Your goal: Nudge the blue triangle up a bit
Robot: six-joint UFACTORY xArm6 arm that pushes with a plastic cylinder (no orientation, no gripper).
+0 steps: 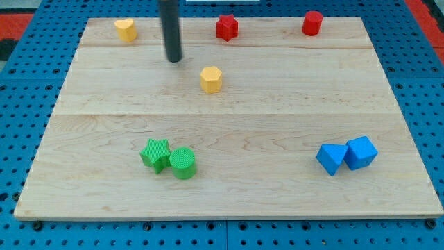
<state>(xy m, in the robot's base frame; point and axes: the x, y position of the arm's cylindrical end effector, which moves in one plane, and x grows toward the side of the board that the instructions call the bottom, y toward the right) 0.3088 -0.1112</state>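
- Blue triangle lies at lower right of the frame, touching the blue cube on its right.
- My tip rests at upper left, well apart from both, left of the yellow hexagon.
- No gripper fitted; only a rod.

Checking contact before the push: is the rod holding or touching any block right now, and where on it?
Nothing is held. My tip rests on bare board near the view's top, apart from every block; the blue triangle lies far off at the lower right, untouched.
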